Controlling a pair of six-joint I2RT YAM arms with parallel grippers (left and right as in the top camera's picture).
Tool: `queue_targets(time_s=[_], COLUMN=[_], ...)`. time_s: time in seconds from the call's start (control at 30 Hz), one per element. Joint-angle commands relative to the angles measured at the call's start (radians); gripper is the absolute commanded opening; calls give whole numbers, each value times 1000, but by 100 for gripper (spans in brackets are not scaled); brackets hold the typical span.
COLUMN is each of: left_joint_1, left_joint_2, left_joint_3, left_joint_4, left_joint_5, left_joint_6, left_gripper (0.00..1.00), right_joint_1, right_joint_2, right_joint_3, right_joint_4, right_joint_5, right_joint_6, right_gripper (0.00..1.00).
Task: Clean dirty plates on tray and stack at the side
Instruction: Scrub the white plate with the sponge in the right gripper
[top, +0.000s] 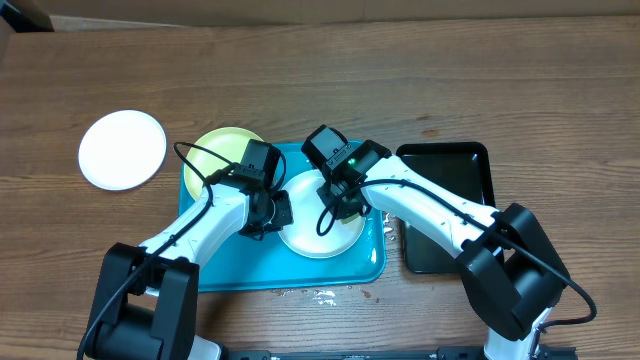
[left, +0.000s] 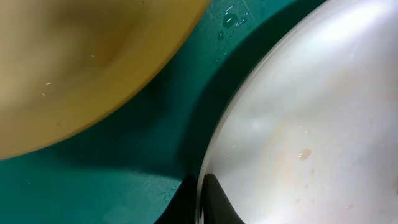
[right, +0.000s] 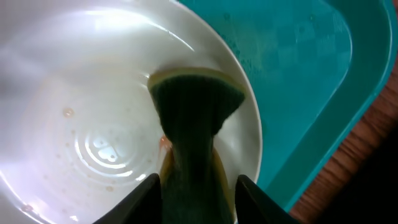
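Observation:
A white plate (top: 322, 232) with small brown smears lies in the turquoise tray (top: 230, 272). My left gripper (top: 270, 212) is shut on this plate's left rim (left: 208, 168). My right gripper (top: 338, 200) is part open around a green and yellow sponge (right: 193, 118) that presses on the plate's inner surface (right: 87, 124). A pale yellow-green plate (top: 222, 145) rests on the tray's far left corner and shows in the left wrist view (left: 81, 62). A second white plate (top: 122, 149) lies on the table, left of the tray.
A glossy black tray (top: 450, 170) lies right of the turquoise tray, partly under my right arm. Water drops sit on the table by the turquoise tray's front edge (top: 320, 295). Wooden table (top: 400, 70) stretches behind.

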Motion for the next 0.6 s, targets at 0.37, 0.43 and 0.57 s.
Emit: queue_targets(time_s=[0.37, 0.43, 0.57], left_joint_1=[-3, -3, -3], left_joint_2=[6, 6, 6], left_joint_3=[-7, -7, -7], left_joint_4=[-12, -12, -12], left_joint_5=[0, -1, 0], left_joint_6=[10, 10, 13], left_gripper=[4, 4, 4], right_joint_1=[-1, -2, -2], right_joint_2=[6, 15, 52], right_joint_3=[0, 0, 0], right_joint_4=[40, 40, 40], right_joint_5=[-6, -6, -6], right_joint_6=[19, 19, 19], right_gripper=[38, 38, 31])
